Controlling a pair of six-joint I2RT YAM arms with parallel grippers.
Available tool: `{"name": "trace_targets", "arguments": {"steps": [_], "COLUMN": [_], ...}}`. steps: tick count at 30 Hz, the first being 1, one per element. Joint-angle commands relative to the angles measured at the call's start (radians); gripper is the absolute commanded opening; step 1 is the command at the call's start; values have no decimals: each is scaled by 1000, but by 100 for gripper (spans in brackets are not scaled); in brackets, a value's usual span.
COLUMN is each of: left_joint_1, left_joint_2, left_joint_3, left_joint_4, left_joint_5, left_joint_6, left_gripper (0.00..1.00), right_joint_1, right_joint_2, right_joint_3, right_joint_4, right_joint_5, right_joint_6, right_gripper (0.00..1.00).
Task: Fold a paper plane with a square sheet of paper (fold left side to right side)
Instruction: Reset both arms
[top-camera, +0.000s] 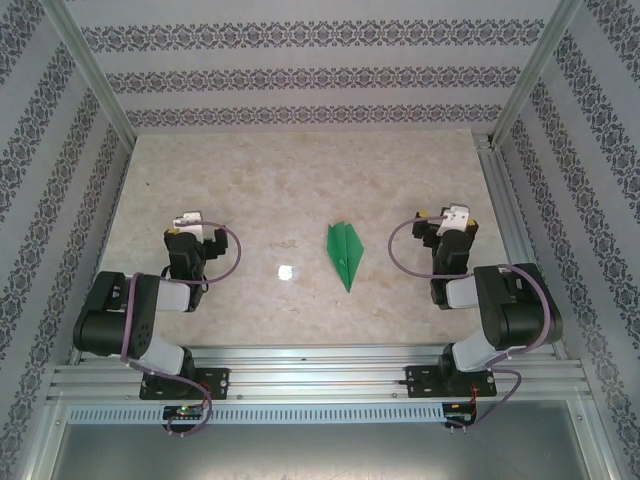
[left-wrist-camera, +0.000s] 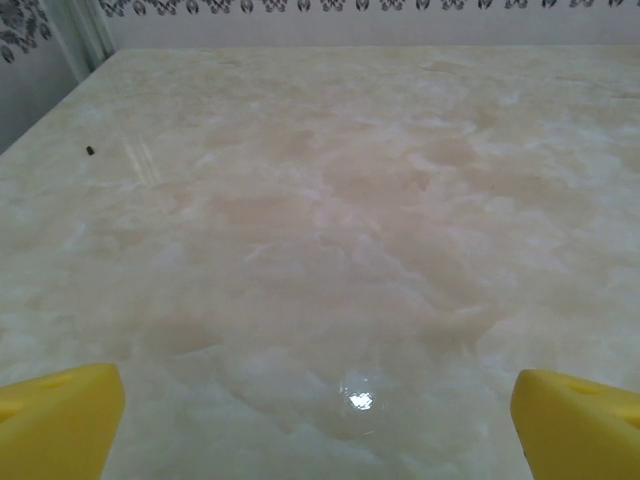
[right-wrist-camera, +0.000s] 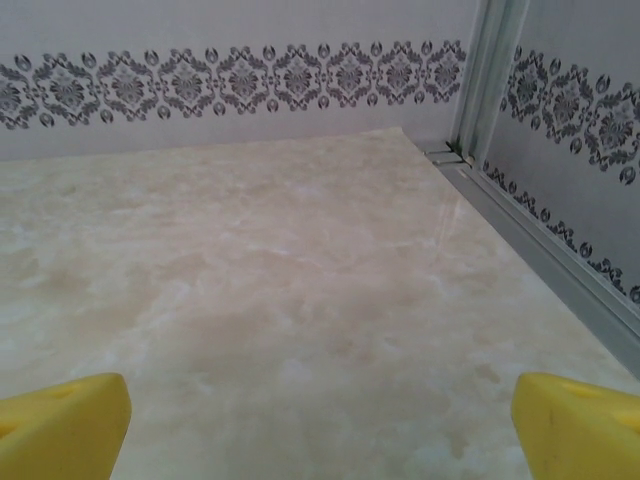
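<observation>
Far left: wall (top-camera: 40, 150) papered in grey floral bands on white. Beside it, left arm folded low at the near edge of the table (top-camera: 300, 170), purple cable (top-camera: 232, 250) looping off the wrist. Left gripper (top-camera: 190, 222) aimed toward the far wall and spread wide. In its wrist view, yellow fingers (left-wrist-camera: 60, 420) at the two lower corners, bare cream marble between them, nothing clamped. Small dark speck (left-wrist-camera: 90, 150) on the marble, far left in that view.

Just right of that arm, a white glare spot (top-camera: 285, 271) on the tabletop, on the near side of centre.

Right of the spot, close but apart: plane (top-camera: 344, 255), bright green, folded into a slim dart. Lying flat near the table's middle, nose toward the near edge, wider tail toward the far wall, a darker fold line down its length. Well apart from both grippers, roughly midway between them.

Further right, right gripper (top-camera: 452, 218), mirroring the left, also aimed at the far wall. Likewise spread wide and gripping nothing, yellow tips (right-wrist-camera: 580, 425) at the lower corners of its wrist view.

Far right in that view: aluminium rail (right-wrist-camera: 540, 240) along the table edge, below the same floral paper.
</observation>
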Motion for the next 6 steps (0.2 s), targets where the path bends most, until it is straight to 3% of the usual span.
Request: {"name": "trace_targets", "arguments": {"steps": [1,6], "left_joint_1": [12,12], "left_joint_2": [15,21], "left_joint_3": [38,61], "left_joint_4": [67,29], "left_joint_5": [52,60], "left_joint_6": [28,29], "left_gripper": [100,100], "right_joint_1": [19,3], "right_joint_2": [14,2], "right_joint_3": [-1,9], "right_joint_4": [77,38], "right_joint_5": [117,98], "right_joint_6": [-36,-21], "right_gripper": [98,98]}}
